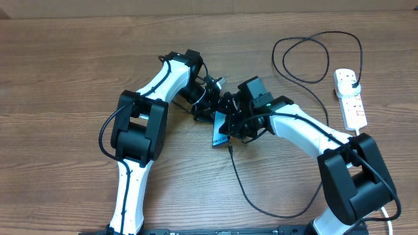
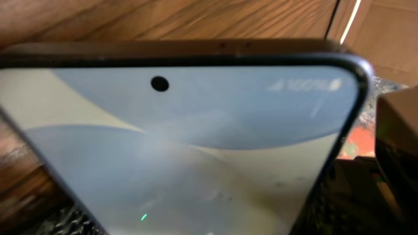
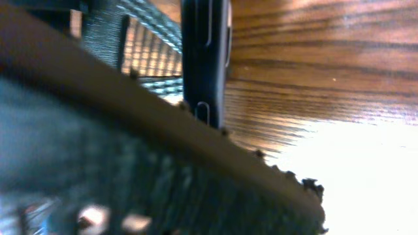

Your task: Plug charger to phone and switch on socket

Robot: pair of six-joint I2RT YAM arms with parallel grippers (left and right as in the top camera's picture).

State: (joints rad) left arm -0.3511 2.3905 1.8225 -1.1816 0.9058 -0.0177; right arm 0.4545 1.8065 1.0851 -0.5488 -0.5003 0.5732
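Note:
The phone (image 1: 219,132), its pale blue screen up, sits mid-table where both arms meet. In the left wrist view the phone (image 2: 196,150) fills the span between my left gripper's dark pads (image 2: 39,219); whether they press on it does not show. My left gripper (image 1: 213,119) reaches it from the upper left. My right gripper (image 1: 236,130) is at its right side, shut, with nothing visible between its fingers. The right wrist view shows the phone's black edge (image 3: 204,59) beyond a blurred finger (image 3: 130,163). The charger (image 1: 243,186) ends in a connector (image 1: 230,147) just below the phone. Its plug (image 1: 353,81) sits in the socket (image 1: 351,101).
The charger's cable loops at the back right (image 1: 307,59) and sweeps along the front (image 1: 281,214) under the right arm. The socket's thick white cord (image 1: 394,210) runs off at the front right corner. The table's back edge (image 1: 209,9) lies beyond the arms.

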